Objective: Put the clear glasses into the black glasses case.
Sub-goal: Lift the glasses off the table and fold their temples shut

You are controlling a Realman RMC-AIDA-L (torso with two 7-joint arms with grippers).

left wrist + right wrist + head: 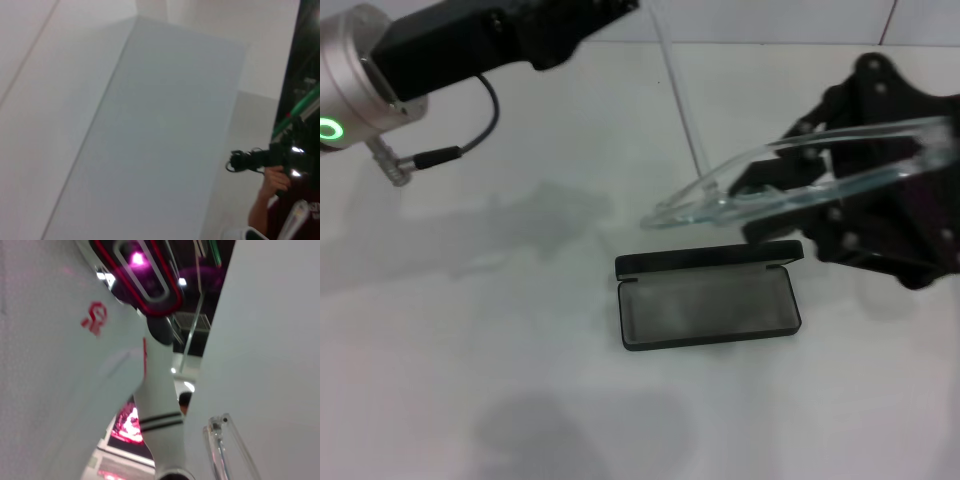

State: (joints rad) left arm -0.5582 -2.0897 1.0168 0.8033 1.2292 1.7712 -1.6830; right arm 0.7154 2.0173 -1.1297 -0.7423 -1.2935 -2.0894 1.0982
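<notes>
Hidden or cut off: the right pincer [840,185], a black linkage assembly, runs off the right edge of the head view; its fingertips lie behind the spectacle frame and are hard to trace singly.
Right pincer state: closed around the clear glasses [800,180], fully transparent colourless plastic spectacles, held in the air and tilted, the lower end toward the left.
Glasses arm: one thin clear arm rises steeply from the frame and leaves the top edge of the head view; in the right wrist view only a rounded clear end piece [220,440] shows.
Left pincer: at the upper left of the head view, only the silver wrist with a green ring light [330,129] and a black housing [470,40] appear; whether its fingers are wide or narrow cannot be told.
Black glasses case [708,295]: a black rectangular hinged hard case with rounded corners, lying open on the white tabletop [470,350], grey lining up, lid standing along the far side.
Relation: the glasses hang above and just behind the case, apart from it.
Surroundings: a black cable with a plug [440,155] hangs beside the left wrist; the left wrist view shows a person's hand holding a dark camera [265,157] far off.
Open room: bare tabletop lies on the left, front and right of the case.
</notes>
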